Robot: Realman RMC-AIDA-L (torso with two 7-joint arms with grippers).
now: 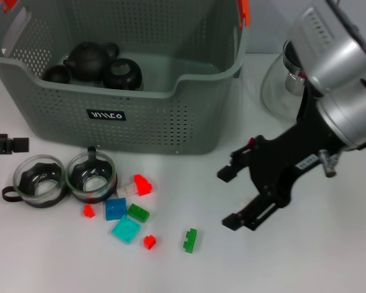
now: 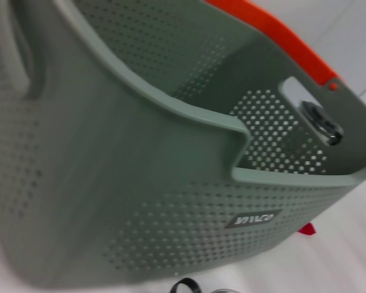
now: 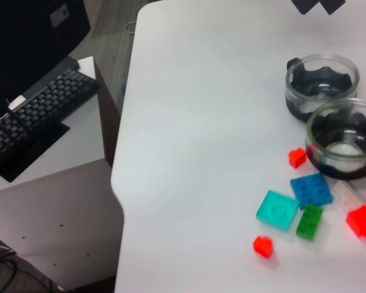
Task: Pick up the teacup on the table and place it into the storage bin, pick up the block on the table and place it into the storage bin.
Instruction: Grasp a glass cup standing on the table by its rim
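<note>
Right claw (image 1: 241, 196) hovers spread and empty above the tabletop (image 1: 305, 262), right of the loose blocks. Two glass teacups (image 1: 41, 180) (image 1: 91, 177) sit side by side before the storage bin (image 1: 140, 116). Small green block (image 1: 190, 240) lies nearest the claw. Left claw (image 1: 6, 145): at left edge, cannot tell its state.

The storage bin (image 1: 140, 122) is cut off at the head view's top edge.
</note>
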